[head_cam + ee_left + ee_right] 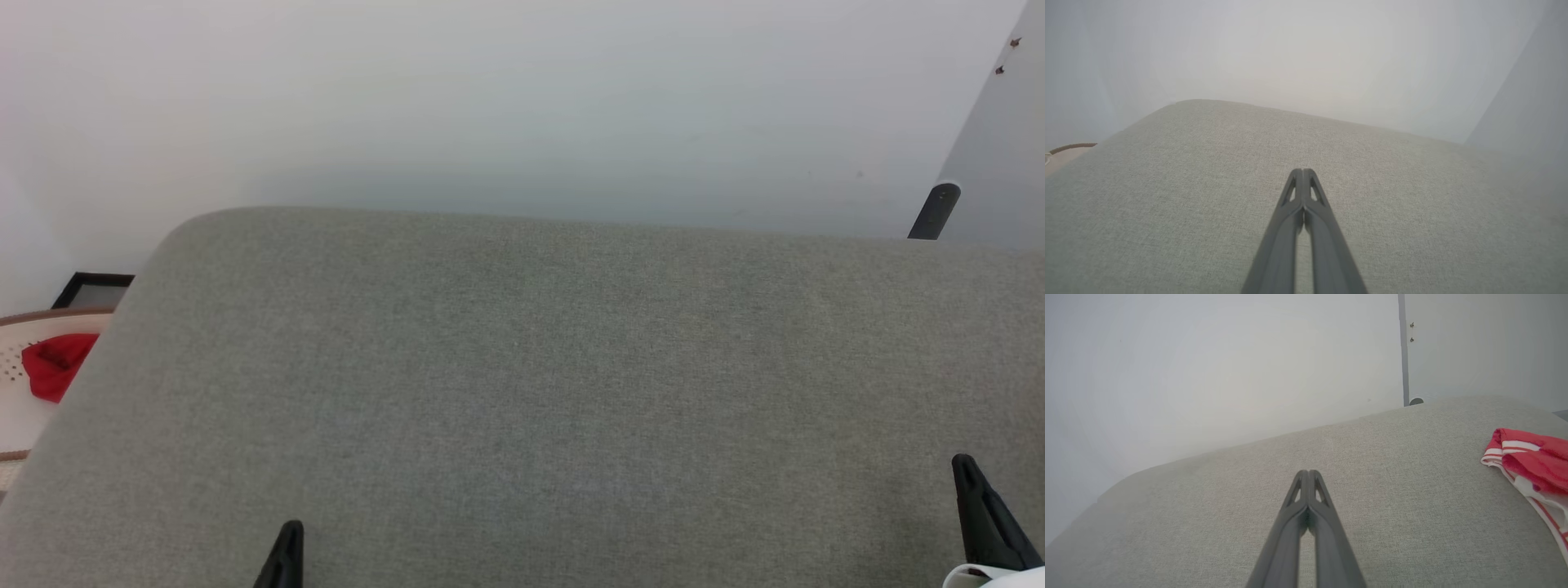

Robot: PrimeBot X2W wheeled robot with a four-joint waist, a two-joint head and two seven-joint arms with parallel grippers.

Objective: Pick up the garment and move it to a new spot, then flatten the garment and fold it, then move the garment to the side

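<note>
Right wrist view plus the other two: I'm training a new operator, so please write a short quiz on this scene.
1. True or false: the right end effector is gripping the garment.
2. The garment lies on: A) a wooden floor, B) the grey upholstered cushion, C) a metal tray.
3. Fill in: the left end effector is ____ (open or shut).

Key: 1 false; it is closed on nothing, and the garment lies apart from it at the right edge of the right wrist view. 2 B. 3 shut.
</note>
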